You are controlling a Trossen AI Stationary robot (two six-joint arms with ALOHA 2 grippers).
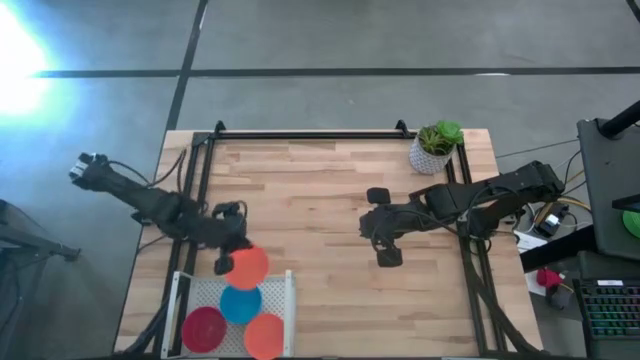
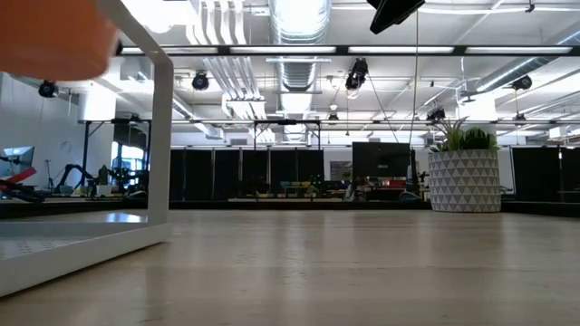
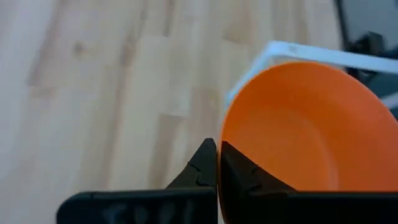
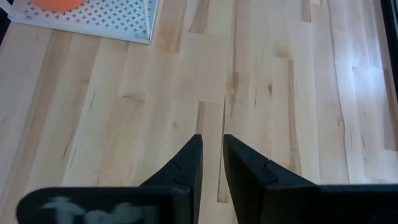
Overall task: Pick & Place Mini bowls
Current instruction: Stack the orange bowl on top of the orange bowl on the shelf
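Observation:
My left gripper (image 1: 228,260) (image 3: 217,144) is shut on an orange mini bowl (image 1: 250,267) (image 3: 298,137) (image 2: 50,36), held in the air over the far edge of a white tray (image 1: 290,300) at the table's near left. A blue bowl (image 1: 240,304), a red bowl (image 1: 203,328) and another orange bowl (image 1: 264,336) lie in the tray. My right gripper (image 1: 368,228) (image 4: 212,140) hangs over bare wood right of the table's middle, its fingers a little apart with nothing between them. My left gripper pinches the orange bowl's rim (image 3: 221,134), one finger inside the bowl (image 3: 242,171) and one outside (image 3: 202,165). The fingers slant down from the table's left side. The bowl is lifted clear of the tray and the table, and its hollow faces the wrist camera.
A white pot with a green plant (image 1: 434,148) (image 2: 464,177) stands at the far right corner. The tray's white frame (image 2: 161,136) (image 3: 292,51) rises above the table. Bare wood (image 1: 310,200) lies between the two arms.

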